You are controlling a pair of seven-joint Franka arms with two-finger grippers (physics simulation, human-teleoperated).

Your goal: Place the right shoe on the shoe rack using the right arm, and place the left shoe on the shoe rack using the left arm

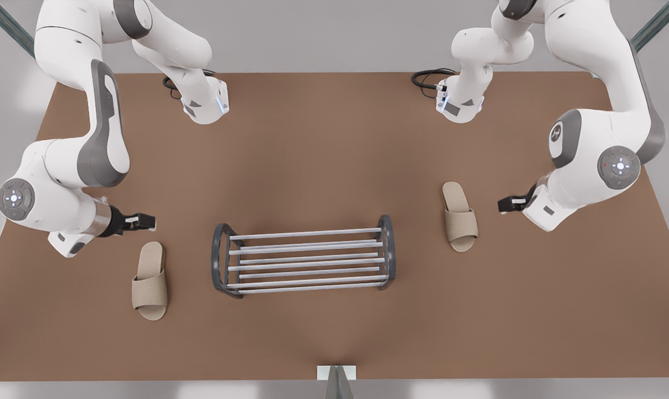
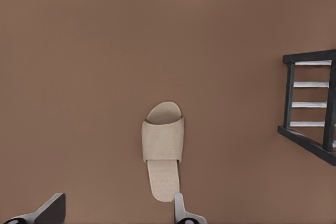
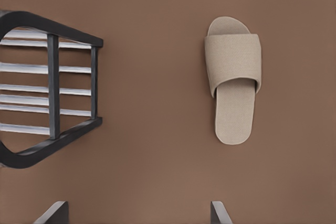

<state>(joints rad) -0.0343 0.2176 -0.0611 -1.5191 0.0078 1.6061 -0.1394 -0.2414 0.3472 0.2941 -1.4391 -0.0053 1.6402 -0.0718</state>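
The shoe rack (image 1: pixel 307 247) stands mid-table, its silvery bars bare. Flat on the table at the front view's left lies the left shoe (image 1: pixel 150 280), a beige open-toe slipper. My left gripper (image 1: pixel 143 221) hovers open just behind its heel; the left wrist view shows that shoe (image 2: pixel 163 150) ahead of the left gripper (image 2: pixel 116 213), with the rack's end frame (image 2: pixel 289 95) off to the side. The right shoe (image 1: pixel 459 216) rests at the front view's right of the rack. My right gripper (image 1: pixel 506 204) is open beside it, apart from it. From the right wrist, the shoe (image 3: pixel 233 77) and rack (image 3: pixel 53 87) lie beyond the right gripper (image 3: pixel 136 214).
The brown table (image 1: pixel 334 155) carries both arm bases at its far edge, with black cables beside them. A small pale bracket (image 1: pixel 336 372) sits at the near edge. Bare tabletop surrounds the rack and both slippers.
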